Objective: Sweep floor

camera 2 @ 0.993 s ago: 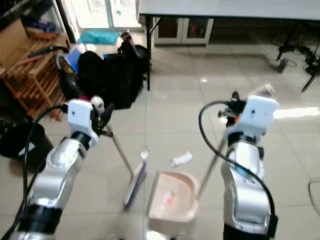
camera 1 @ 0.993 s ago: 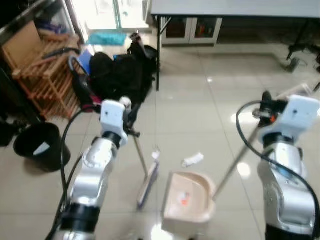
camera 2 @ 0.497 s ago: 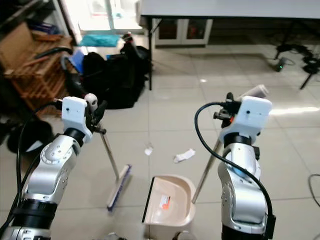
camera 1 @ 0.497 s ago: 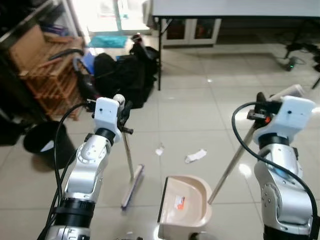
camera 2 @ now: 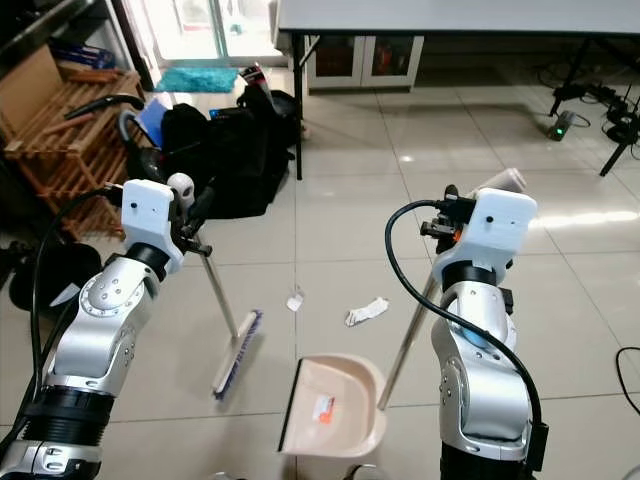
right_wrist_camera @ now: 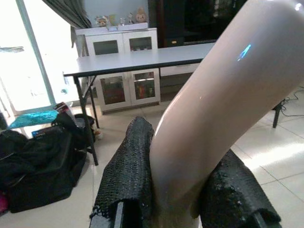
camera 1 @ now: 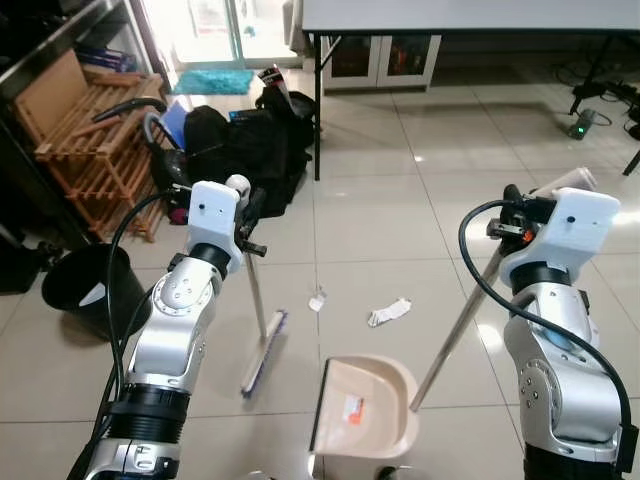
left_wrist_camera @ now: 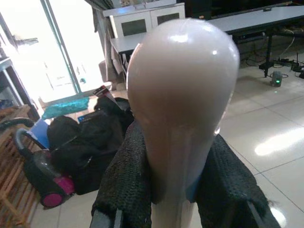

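The left gripper (left_wrist_camera: pixel 173 190) fingers pinch the broom (camera 1: pixel 262 351) handle, hiding its grip; the brush head lies left on the floor, pointing far-near. The right gripper (right_wrist_camera: pixel 178 190) fingers clamp the dustpan (camera 1: pixel 365 408) handle, slanting near-left.

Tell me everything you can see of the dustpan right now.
The dustpan is a beige, plastic-looking scoop with raised curved walls and a small orange-and-white label inside. It rests on the tiled floor between the two arms, its open edge toward the broom. A long slanted metal handle rises to the right pincer, shut on its pale grip. The white scraps lie just beyond it, not inside.
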You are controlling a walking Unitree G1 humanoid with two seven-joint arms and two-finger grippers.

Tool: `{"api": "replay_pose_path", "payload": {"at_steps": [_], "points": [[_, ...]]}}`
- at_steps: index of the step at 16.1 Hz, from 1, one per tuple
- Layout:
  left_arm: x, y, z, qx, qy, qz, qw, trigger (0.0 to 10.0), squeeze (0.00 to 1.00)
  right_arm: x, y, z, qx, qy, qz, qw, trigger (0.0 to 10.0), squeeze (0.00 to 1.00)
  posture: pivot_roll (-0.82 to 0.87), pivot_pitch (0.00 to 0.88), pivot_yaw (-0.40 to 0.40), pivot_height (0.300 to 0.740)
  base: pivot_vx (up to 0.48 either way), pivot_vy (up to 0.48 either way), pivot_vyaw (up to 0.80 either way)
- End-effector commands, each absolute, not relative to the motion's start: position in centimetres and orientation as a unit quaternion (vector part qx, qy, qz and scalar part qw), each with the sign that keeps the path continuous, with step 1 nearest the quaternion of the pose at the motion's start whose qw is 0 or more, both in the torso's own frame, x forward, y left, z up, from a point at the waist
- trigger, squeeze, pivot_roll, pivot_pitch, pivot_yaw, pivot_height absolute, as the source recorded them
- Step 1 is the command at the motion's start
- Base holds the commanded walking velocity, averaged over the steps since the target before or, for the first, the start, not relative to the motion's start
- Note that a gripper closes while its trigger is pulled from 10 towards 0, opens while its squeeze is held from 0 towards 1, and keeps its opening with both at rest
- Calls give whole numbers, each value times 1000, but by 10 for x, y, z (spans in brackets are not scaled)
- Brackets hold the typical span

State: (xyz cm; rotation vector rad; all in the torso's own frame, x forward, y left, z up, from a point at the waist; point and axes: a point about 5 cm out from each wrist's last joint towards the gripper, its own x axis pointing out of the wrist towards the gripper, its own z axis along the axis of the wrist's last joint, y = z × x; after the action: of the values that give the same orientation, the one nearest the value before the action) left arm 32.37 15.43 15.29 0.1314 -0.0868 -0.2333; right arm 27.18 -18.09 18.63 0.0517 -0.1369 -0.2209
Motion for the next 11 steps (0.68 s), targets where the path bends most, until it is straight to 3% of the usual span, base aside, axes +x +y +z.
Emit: {"api": "replay_pose_path", "payload": {"at_steps": [1, 11], "points": [[326, 153, 165, 72, -68, -122, 988, 10000, 0, 273, -180, 194, 38, -84, -109, 990, 10000, 0, -44, 85, 28, 740, 405, 0, 0], [324, 151, 165, 79, -68, -125, 987, 10000, 0, 275, -176, 198, 24, -97, -97, 990, 10000, 0, -46, 89, 33, 740, 400, 0, 52]]}}
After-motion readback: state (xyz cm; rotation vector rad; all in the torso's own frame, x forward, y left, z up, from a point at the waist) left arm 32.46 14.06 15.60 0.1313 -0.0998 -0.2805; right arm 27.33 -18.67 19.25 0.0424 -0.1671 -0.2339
